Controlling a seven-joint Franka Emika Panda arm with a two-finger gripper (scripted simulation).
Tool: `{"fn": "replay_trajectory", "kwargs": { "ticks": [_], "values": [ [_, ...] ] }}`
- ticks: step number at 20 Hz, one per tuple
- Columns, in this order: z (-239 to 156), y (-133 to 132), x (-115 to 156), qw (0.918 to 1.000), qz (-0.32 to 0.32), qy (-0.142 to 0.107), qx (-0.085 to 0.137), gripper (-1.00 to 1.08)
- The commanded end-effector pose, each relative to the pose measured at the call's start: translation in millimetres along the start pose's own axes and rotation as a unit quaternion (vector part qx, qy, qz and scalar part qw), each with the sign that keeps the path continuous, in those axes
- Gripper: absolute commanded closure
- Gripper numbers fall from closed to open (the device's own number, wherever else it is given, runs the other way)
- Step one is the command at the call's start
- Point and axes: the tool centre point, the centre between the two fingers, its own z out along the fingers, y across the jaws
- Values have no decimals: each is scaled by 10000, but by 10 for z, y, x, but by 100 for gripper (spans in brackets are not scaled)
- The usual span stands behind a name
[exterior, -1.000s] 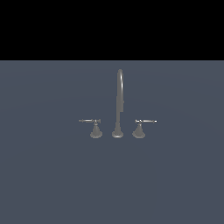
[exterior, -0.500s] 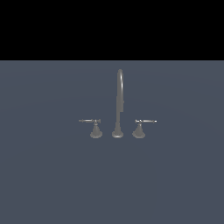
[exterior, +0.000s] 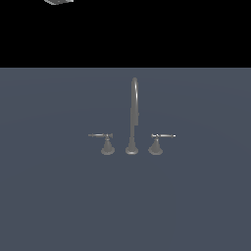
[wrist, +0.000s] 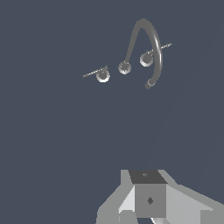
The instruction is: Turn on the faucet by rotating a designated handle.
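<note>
the approach is the step in hand here, nothing touched yet. the small dull-grey metal faucet (exterior: 132,117) stands near the middle of the flat slate-blue tabletop (exterior: 49,206), well away from every edge, its tall thin gooseneck spout (wrist: 151,48) rising between two short levers. the one to turn is the thin dull-grey lever handle on its small flared cone base (exterior: 104,141), on the exterior view's left of the spout, bar pointing outward and lying level. its twin, the brighter-glinting lever (exterior: 159,140), sits on the other side, same pose.

the arm is high above the scene: only a pale grey sliver of the robot (exterior: 59,2) shows at the top of the exterior view, well apart from the faucet. the wrist camera looks down on the set from a distance, with the hand (wrist: 146,216) mostly cut off by the frame edge. open or clenched? i cannot tell, the fingertips are out of shot, though it plainly grips nothing.

next move, as i read it: come down and across toward that dull lever, line up beside the bar's outer end, and keep clear of the spout's arch on the way.
</note>
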Motion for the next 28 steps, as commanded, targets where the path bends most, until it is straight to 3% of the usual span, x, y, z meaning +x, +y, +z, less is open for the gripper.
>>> {"fn": "replay_trajectory", "kwargs": {
  "ticks": [1,13,28],
  "values": [
    [144,-99,47,9996,289,3,7,108],
    [808,-522,356,9871,1600,12,36,108],
    [1528,-878,825,9538,3003,20,70,108]
  ]
}}
